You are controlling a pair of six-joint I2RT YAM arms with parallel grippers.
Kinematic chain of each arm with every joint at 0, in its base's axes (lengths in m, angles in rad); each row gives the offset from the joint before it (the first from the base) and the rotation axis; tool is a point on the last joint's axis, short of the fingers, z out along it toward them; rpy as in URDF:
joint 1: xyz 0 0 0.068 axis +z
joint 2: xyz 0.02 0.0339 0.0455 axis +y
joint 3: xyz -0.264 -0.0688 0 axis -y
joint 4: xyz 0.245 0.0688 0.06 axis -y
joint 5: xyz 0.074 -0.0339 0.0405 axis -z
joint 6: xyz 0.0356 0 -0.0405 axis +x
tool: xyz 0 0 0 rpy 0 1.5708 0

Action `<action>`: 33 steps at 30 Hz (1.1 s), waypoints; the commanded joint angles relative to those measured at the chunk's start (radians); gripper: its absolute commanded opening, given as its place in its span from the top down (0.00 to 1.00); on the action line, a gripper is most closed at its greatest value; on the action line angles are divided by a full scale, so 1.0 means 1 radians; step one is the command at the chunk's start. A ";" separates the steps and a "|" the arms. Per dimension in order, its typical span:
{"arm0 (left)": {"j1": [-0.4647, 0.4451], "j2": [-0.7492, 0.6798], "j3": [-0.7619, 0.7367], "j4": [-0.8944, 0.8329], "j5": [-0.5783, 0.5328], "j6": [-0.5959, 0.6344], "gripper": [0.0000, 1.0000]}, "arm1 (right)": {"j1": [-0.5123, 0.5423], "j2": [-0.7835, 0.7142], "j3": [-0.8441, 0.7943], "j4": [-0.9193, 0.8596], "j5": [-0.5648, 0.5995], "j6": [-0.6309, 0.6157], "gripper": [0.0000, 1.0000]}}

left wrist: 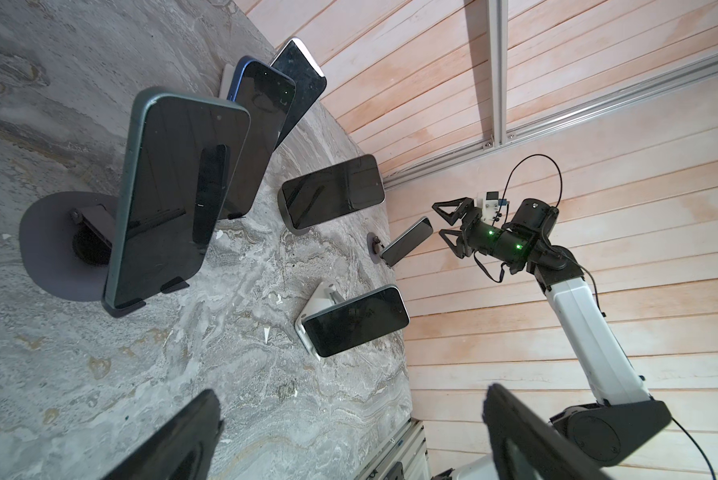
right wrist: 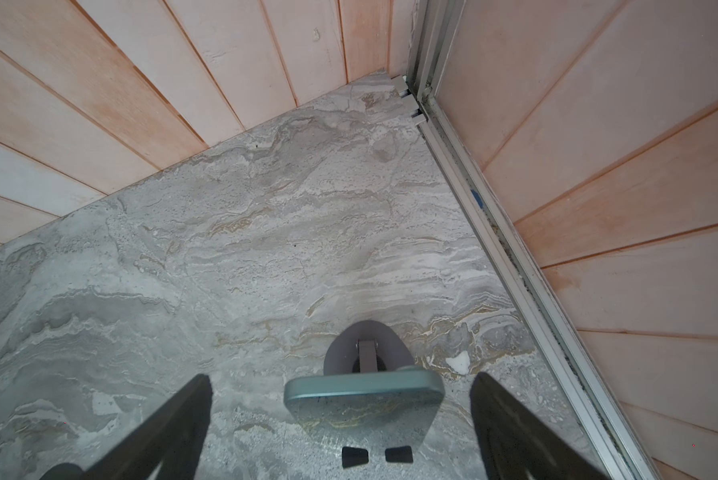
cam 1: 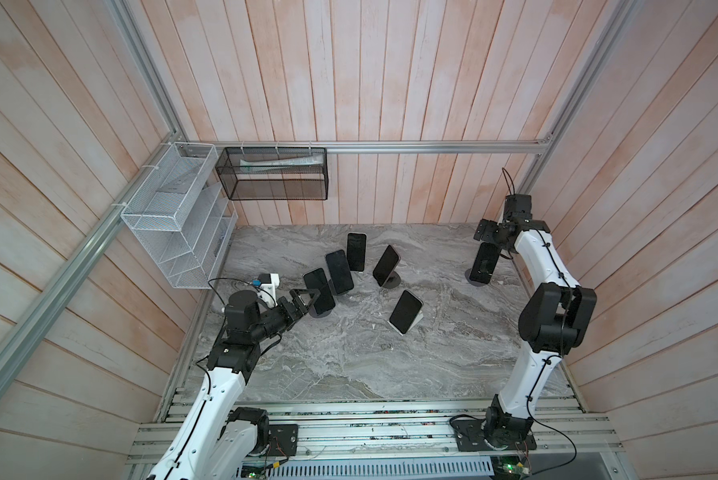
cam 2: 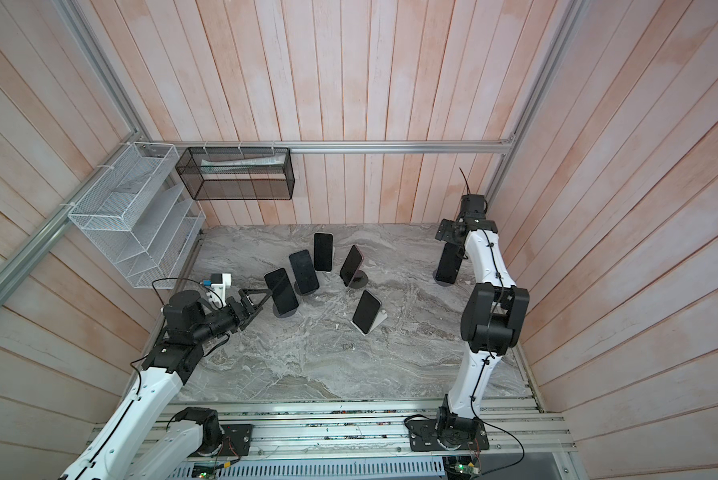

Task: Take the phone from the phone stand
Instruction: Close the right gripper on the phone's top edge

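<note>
Right claw [right wrist: 340, 375]: released, jaws spread wide, poised over the top edge of the green-edged phone [right wrist: 363, 401], one finger to each side and neither touching it. Green-edged phone: screen dark, seated leaning back on the grey round-foot stand [right wrist: 342, 345], near the right edge of the marble-patterned worktop [cam 1: 349, 365], towards its rear right corner. Left claw [left wrist: 353, 390]: released likewise, jaws wide, grasping nothing, held low and pointed at the screen of the dark-framed phone [left wrist: 174, 199] without touching it. Dark-framed phone: seated on the grey disc stand [left wrist: 53, 249], lower edge caught in two small hooks, nearest the left edge of the worktop. Blue-framed phone [left wrist: 261, 120]: on its own stand just behind the dark-framed one, the two overlapping in the left wrist view. Rearmost phone [cam 1: 356, 251]: pale-edged, upright, closest to the rear edge. Centre phone [cam 1: 385, 265]: tilted on a dark round-foot stand, mid-worktop. Front phone [cam 1: 406, 311]: reclined on the white wedge stand [left wrist: 320, 301], nearer the front edge than the others. All six screens dark. White mesh organiser [cam 1: 174, 216] and black mesh basket [cam 1: 274, 174]: hung from aluminium rails on the left and rear walls, above the rear left corner of the worktop.
</note>
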 commanded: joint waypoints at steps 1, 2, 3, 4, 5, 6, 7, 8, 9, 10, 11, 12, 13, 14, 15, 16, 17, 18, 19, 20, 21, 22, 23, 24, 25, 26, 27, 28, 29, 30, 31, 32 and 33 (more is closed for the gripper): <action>-0.002 0.002 -0.011 0.011 0.020 -0.003 0.00 | 0.000 0.021 0.031 -0.022 0.033 -0.018 0.03; -0.002 0.003 -0.011 0.013 0.020 -0.004 0.00 | 0.001 0.021 0.032 -0.021 0.035 -0.018 0.03; -0.002 0.006 -0.011 0.011 0.022 -0.006 0.00 | 0.001 0.023 0.035 -0.024 0.039 -0.020 0.04; -0.002 0.008 -0.011 0.011 0.024 -0.005 0.00 | 0.001 0.022 0.035 -0.026 0.045 -0.025 0.04; -0.003 0.009 -0.011 0.012 0.025 -0.006 0.00 | 0.001 0.021 0.035 -0.026 0.048 -0.030 0.04; -0.002 0.011 -0.011 0.015 0.023 -0.007 0.00 | 0.001 0.021 0.031 -0.027 0.053 -0.038 0.05; -0.003 0.014 -0.011 0.017 0.023 -0.008 0.00 | 0.001 0.021 0.026 -0.026 0.060 -0.044 0.05; -0.002 0.015 -0.012 0.019 0.025 -0.009 0.00 | 0.001 0.021 0.023 -0.027 0.066 -0.041 0.05; -0.002 0.019 -0.011 0.019 0.025 -0.009 0.00 | 0.002 0.021 0.017 -0.026 0.067 -0.046 0.05; -0.002 0.021 -0.011 0.021 0.026 -0.009 0.00 | 0.000 0.024 0.015 -0.026 0.064 -0.054 0.05; -0.002 0.024 -0.011 0.024 0.026 -0.010 0.00 | 0.001 0.026 0.015 -0.026 0.055 -0.064 0.05; -0.002 0.027 -0.012 0.030 0.026 -0.013 0.00 | 0.001 0.029 0.015 -0.028 0.051 -0.071 0.05; -0.002 0.030 -0.015 0.038 0.028 -0.019 0.00 | 0.001 0.030 0.014 -0.030 0.055 -0.070 0.06; -0.002 0.032 -0.017 0.049 0.034 -0.021 0.00 | 0.001 0.030 0.015 -0.030 0.053 -0.070 0.06; -0.002 0.038 -0.016 0.057 0.039 -0.024 0.00 | 0.002 0.032 0.015 -0.031 0.050 -0.070 0.06; -0.002 0.042 -0.013 0.060 0.043 -0.026 0.00 | 0.000 0.033 0.015 -0.028 0.040 -0.072 0.06; -0.002 0.044 -0.011 0.063 0.045 -0.026 0.00 | 0.001 0.034 0.017 -0.026 0.030 -0.077 0.06; -0.002 0.046 -0.011 0.066 0.044 -0.028 0.00 | 0.001 0.036 0.019 -0.027 0.027 -0.079 0.06; -0.002 0.050 -0.011 0.070 0.043 -0.029 0.00 | 0.001 0.039 0.019 -0.027 0.024 -0.080 0.06; -0.002 0.053 -0.013 0.073 0.043 -0.031 0.00 | 0.001 0.041 0.018 -0.026 0.019 -0.083 0.06; -0.002 0.056 -0.013 0.074 0.043 -0.031 0.00 | 0.000 0.044 0.018 -0.026 0.018 -0.084 0.06; -0.002 0.059 -0.014 0.074 0.043 -0.032 0.00 | 0.000 0.047 0.018 -0.029 0.012 -0.088 0.06; -0.002 0.063 -0.014 0.075 0.045 -0.034 0.00 | 0.001 0.049 0.016 -0.032 0.009 -0.093 0.06; -0.004 0.063 -0.015 0.077 0.045 -0.037 0.00 | 0.000 0.048 0.012 -0.030 0.005 -0.095 0.06; -0.003 0.064 -0.018 0.081 0.046 -0.039 0.00 | 0.000 0.044 -0.003 -0.021 0.004 -0.098 0.06; -0.005 0.064 -0.022 0.086 0.046 -0.044 0.00 | 0.000 0.037 -0.019 -0.010 0.004 -0.101 0.06; -0.004 0.064 -0.026 0.090 0.048 -0.046 0.00 | 0.000 0.030 -0.031 0.003 0.004 -0.102 0.06; -0.005 0.065 -0.027 0.090 0.049 -0.046 0.00 | 0.000 0.022 -0.049 0.019 0.008 -0.102 0.06; -0.004 0.067 -0.025 0.087 0.051 -0.044 0.00 | 0.001 0.016 -0.059 0.028 0.013 -0.099 0.06; -0.004 0.068 -0.022 0.085 0.052 -0.043 0.00 | 0.000 0.009 -0.071 0.038 0.021 -0.090 0.06; -0.004 0.069 -0.023 0.086 0.052 -0.041 0.00 | 0.000 0.005 -0.079 0.042 0.029 -0.084 0.06; -0.005 0.070 -0.023 0.088 0.052 -0.041 0.00 | -0.003 0.004 -0.081 0.043 0.030 -0.082 0.06; -0.005 0.071 -0.023 0.090 0.052 -0.040 0.00 | -0.005 0.003 -0.079 0.042 0.023 -0.082 0.06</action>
